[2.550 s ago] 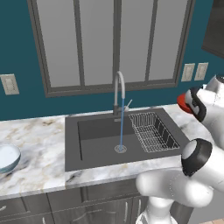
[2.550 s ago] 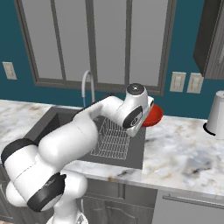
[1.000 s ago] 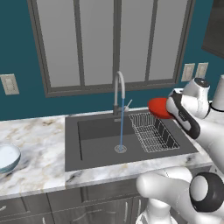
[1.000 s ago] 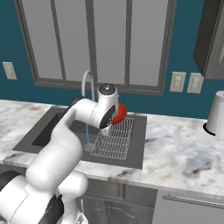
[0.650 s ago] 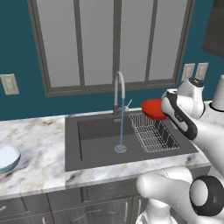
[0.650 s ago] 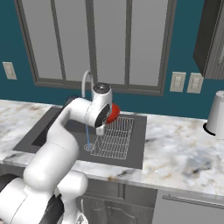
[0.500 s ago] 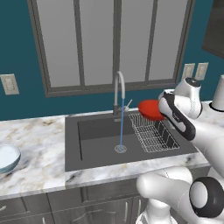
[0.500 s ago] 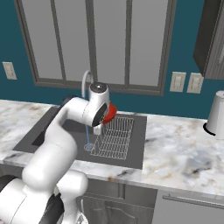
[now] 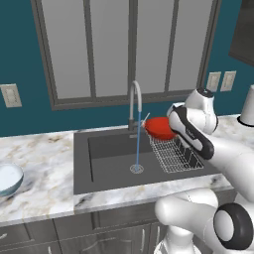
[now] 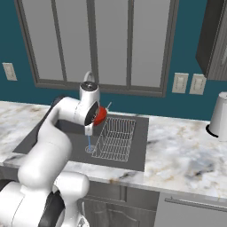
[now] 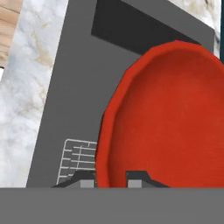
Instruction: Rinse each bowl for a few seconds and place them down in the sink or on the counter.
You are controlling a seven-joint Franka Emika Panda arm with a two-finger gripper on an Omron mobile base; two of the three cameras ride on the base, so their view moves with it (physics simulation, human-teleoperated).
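My gripper (image 11: 110,180) is shut on the rim of the glossy red bowl (image 11: 170,118), one finger on each side of the rim. The red bowl (image 9: 159,128) hangs tilted over the sink (image 9: 106,166), just right of the tap (image 9: 135,99) and its thin stream of water (image 9: 137,149). From the other side the same bowl (image 10: 100,115) shows beside my white hand, above the left edge of the wire rack (image 10: 116,135). The pale blue-grey bowl (image 9: 9,178) sits upright on the counter (image 9: 47,168) at the far left.
The wire rack (image 9: 173,155) lies in the right part of the basin. A white jar (image 10: 219,117) stands on the counter (image 10: 186,150) at the far right. Windows and wall outlets line the teal wall behind the sink.
My arm has carried the red bowl leftward from above the counter and rack to beside the running water. The blue-grey bowl has not moved.
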